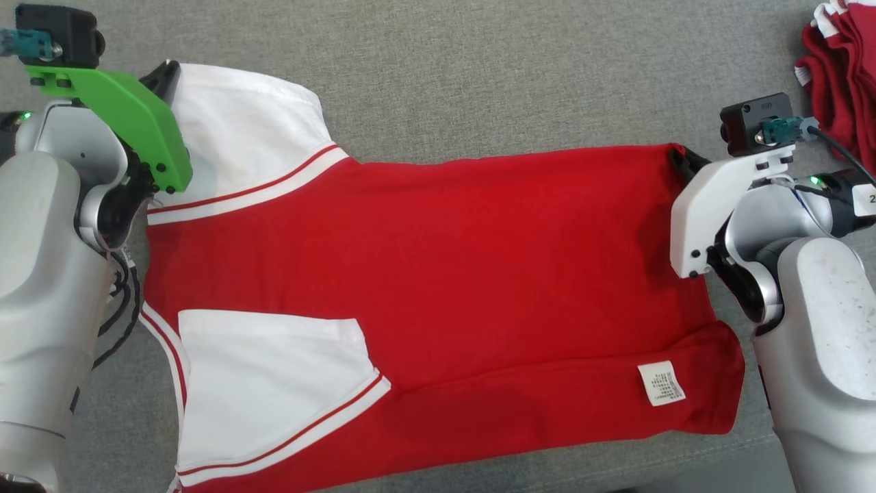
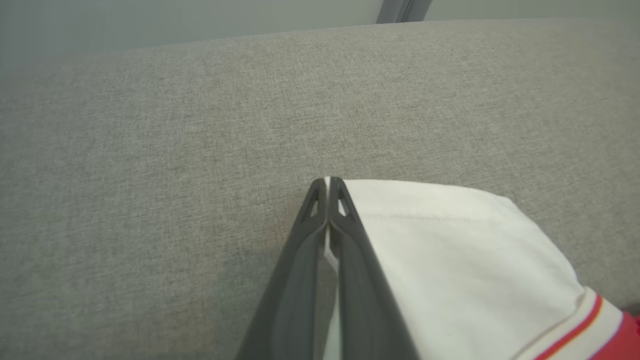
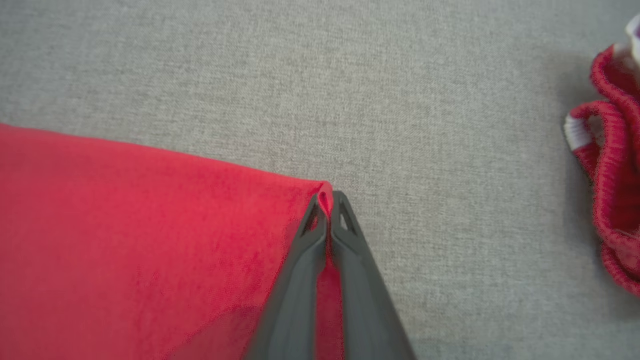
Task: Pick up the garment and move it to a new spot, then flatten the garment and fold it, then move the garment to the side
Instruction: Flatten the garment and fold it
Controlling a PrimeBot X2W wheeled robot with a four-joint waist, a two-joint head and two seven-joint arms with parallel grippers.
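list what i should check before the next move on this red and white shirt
1. Left fingers shut on the white sleeve: ok.
2. Right fingers shut on the red hem corner: ok.
3. Shirt lying smooth: not ok, the near edge by the label is turned over.
4. Layers pinched in each grip: cannot tell.
5. Room on the grey cushion beyond the held edge: ok.
6. Pile of red garments apart from the shirt: ok.
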